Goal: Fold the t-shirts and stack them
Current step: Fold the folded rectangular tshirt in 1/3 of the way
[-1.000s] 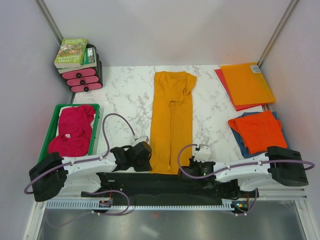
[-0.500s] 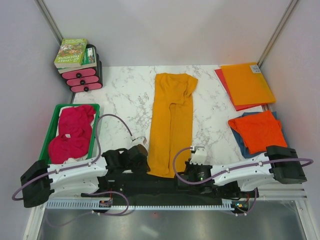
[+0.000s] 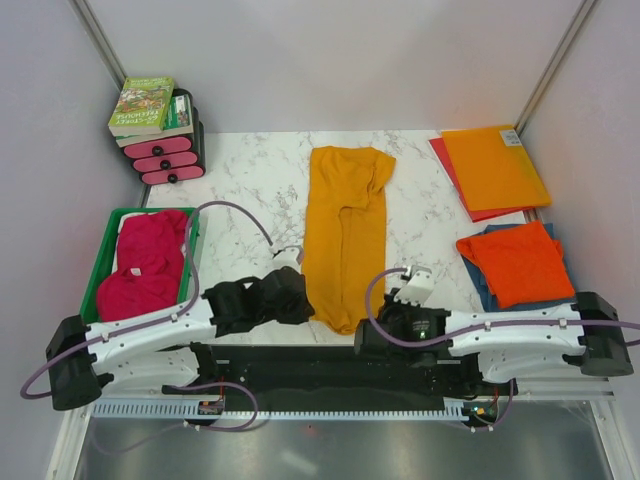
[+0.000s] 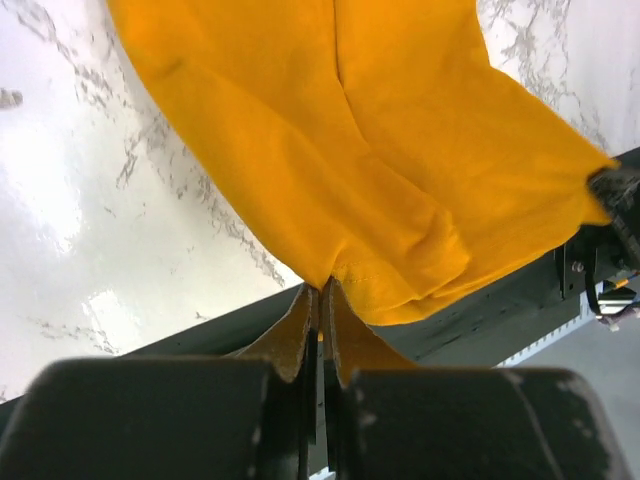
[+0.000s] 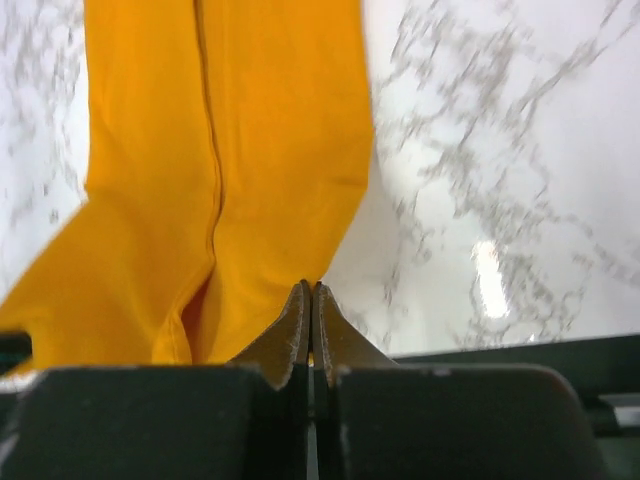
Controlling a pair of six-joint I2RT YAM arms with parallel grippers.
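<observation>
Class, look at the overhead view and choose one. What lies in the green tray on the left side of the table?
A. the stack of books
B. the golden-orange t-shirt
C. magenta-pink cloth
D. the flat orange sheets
C: bunched magenta-pink cloth fills most of the green tray.

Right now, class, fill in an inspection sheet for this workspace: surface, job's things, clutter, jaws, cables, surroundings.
Surface: white marble table.
Job's things: gold shirt folded long, centre; orange shirt on blue shirt, right; pink shirts heaped in green bin, left.
Clutter: books on pink drawers, far left; orange sheet over red sheet, far right.
Jaws: left jaws shut on gold shirt's near corner; right jaws shut on its other near corner.
Cables: purple cables loop above both arms.
Surroundings: white walls; nothing else seen.
</observation>
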